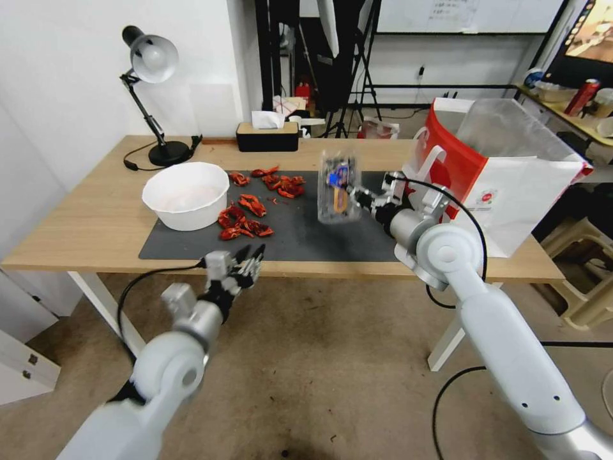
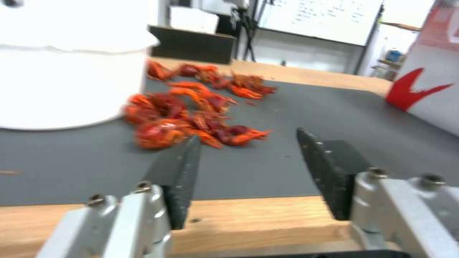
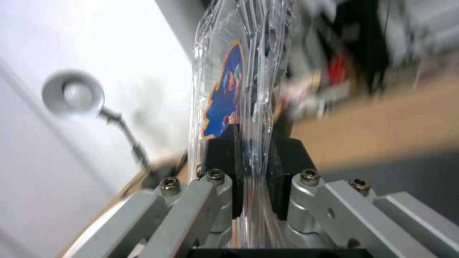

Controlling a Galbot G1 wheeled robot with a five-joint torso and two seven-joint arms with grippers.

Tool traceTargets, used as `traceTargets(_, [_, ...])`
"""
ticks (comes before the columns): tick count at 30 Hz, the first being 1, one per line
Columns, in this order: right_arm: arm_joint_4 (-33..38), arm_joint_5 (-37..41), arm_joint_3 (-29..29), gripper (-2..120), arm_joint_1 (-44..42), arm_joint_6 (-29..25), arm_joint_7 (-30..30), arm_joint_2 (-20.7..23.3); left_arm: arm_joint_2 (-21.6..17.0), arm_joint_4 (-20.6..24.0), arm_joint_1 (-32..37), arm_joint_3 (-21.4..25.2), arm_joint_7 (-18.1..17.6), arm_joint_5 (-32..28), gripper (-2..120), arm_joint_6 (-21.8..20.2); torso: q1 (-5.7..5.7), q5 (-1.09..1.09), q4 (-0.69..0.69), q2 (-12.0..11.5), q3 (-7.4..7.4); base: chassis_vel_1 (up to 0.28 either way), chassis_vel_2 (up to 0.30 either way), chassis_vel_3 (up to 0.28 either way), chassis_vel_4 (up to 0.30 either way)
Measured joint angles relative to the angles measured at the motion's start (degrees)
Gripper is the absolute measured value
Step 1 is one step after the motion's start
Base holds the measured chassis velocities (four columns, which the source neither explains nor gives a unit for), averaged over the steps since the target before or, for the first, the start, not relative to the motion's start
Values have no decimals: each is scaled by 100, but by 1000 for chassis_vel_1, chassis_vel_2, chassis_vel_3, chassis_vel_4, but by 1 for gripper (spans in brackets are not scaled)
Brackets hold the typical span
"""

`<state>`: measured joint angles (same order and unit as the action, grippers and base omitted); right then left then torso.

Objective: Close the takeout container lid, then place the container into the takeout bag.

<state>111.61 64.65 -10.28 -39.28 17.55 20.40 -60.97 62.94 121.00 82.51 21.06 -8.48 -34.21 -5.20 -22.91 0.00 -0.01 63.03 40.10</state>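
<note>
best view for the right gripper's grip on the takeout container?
Right wrist view: the right gripper has both pads clamped on the clear takeout container. Head view shows the container held upright above the mat, the contact small. Left wrist view faces the crayfish.

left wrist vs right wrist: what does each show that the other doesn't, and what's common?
Left wrist only: open left gripper at the table's near edge, white bowl, red crayfish pieces on the dark mat, takeout bag.
Right wrist only: right gripper shut on the takeout container, desk lamp.
Both: the wooden table.
</note>
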Motion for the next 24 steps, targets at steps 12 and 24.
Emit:
traceTargets(12, [-88,-1961,-298,8,788,-365,657,849,502,187,897,532,212,683,98,560,0,0,0,0,0,0,0,0,0])
traceTargets(24, [-553,-2682,-865,7,314,-86,1329,1603,542,-118,760,250,247,845,100,695,0,2,2,0,1,0,0,0,0])
